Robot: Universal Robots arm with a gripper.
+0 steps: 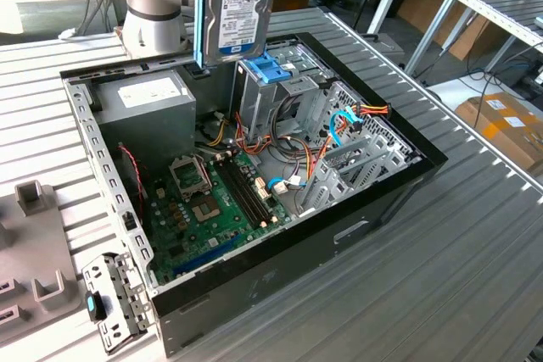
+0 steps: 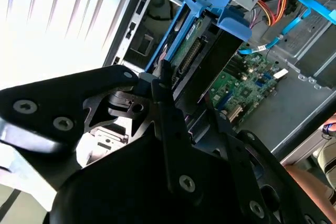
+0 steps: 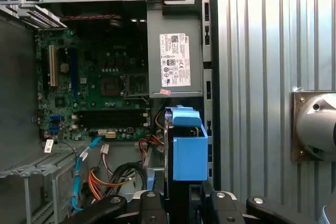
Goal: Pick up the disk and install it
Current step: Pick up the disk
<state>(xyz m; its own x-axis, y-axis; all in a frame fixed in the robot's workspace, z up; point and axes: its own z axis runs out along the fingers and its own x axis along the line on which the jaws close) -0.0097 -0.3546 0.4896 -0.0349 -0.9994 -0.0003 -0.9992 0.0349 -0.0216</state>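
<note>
We judge the installing is in hand: the claw, closed on the disk, holds it upright just above the drive cage of the computer case, where it must line up straight.

The disk is grey edged in light blue, the motherboard green, the case black.

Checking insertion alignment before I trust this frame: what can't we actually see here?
1. Exterior view: top of the disk and the grip on it, cut off by the upper edge.
2. Exterior view: whether the disk touches the bracket; they overlap.
3. Exterior view: slot opening of the cage, covered by the bracket.
4. Second wrist view: the disk's held end, covered by the gripper.
</note>
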